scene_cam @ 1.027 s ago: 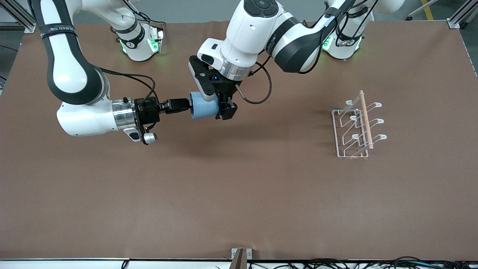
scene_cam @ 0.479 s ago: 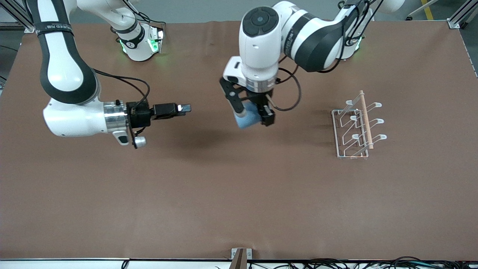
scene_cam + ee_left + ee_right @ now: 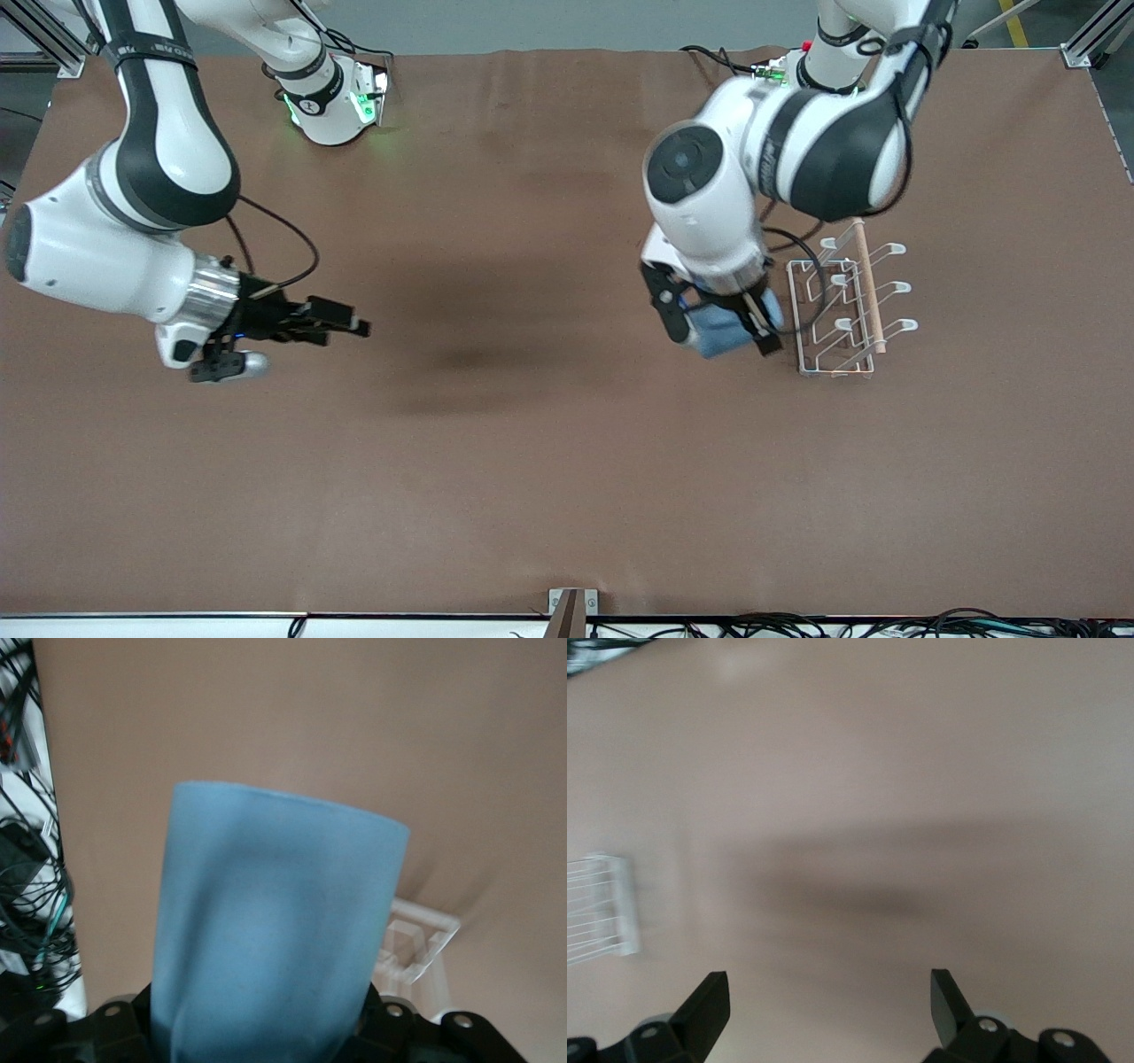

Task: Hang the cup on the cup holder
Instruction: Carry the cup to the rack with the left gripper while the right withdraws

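Note:
My left gripper is shut on the light-blue cup and holds it in the air right beside the cup holder, on the side toward the right arm's end. The cup fills the left wrist view, with a corner of the white wire cup holder showing past it. The cup holder is a white wire rack with upturned prongs and a wooden rod across its top. My right gripper is open and empty over the table toward the right arm's end; its fingers stand wide apart.
The brown table mat spreads under both arms. A white slatted edge shows in the right wrist view. A small metal bracket sits at the table's edge nearest the front camera.
The cup passed from my right gripper to my left. My left gripper carried it across to the cup holder. My right gripper opened and drew back toward its own end.

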Robot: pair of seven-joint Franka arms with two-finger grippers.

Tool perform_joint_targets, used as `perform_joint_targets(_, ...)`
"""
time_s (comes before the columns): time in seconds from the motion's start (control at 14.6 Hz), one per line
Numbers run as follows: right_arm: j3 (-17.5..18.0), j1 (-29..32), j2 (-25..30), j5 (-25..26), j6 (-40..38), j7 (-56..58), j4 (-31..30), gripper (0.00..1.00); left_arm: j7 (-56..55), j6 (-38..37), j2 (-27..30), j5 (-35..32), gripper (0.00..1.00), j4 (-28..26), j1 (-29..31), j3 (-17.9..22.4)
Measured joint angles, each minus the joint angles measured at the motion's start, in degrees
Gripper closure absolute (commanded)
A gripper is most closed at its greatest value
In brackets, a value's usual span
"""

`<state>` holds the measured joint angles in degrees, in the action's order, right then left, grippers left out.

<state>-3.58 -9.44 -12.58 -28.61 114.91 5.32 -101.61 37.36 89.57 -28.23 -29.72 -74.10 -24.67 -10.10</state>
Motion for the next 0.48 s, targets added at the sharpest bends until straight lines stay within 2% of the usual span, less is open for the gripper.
perform_joint_targets(0.21,-0.57,5.1,0.38,11.25,-0.16,0.47,1.23,0.0,4.86,-2.57,-2.5,-5.91,0.31,-0.32,3.18,0.01)
perform_joint_targets(0.48,-0.83,6.98,1.03,18.43,-1.21,-0.17,7.05,0.0,5.26,-11.17,-6.15,-14.82,0.31,-0.84,1.72,-0.31)
